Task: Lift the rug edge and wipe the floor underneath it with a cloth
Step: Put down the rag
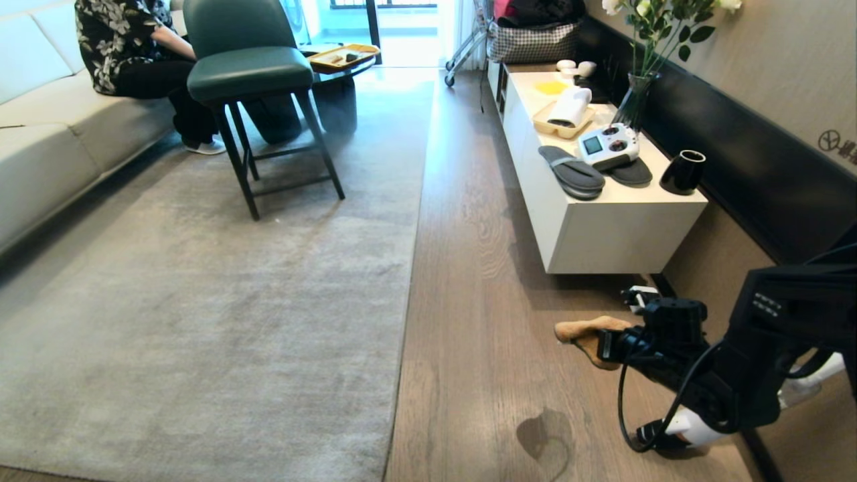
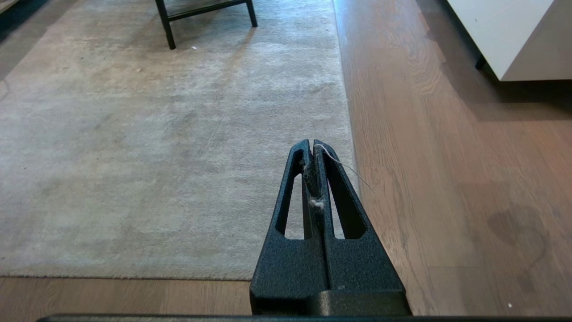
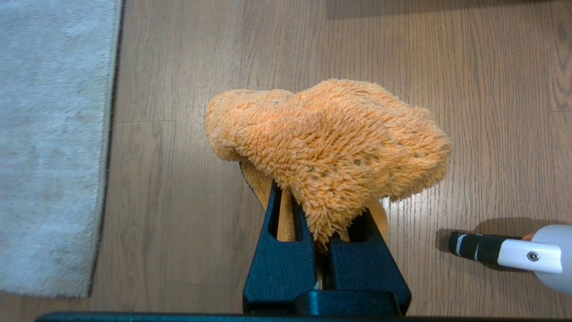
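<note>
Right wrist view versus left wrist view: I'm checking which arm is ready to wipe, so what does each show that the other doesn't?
Only the right wrist view shows the cloth, draped over and clamped in the right gripper, plus a white spray bottle lying on the planks.

Only the left wrist view shows the left gripper, shut with just lint between its fingers, the chair legs on the rug, and the white cabinet.

Both show the floor and the rug edge, lying flat.
</note>
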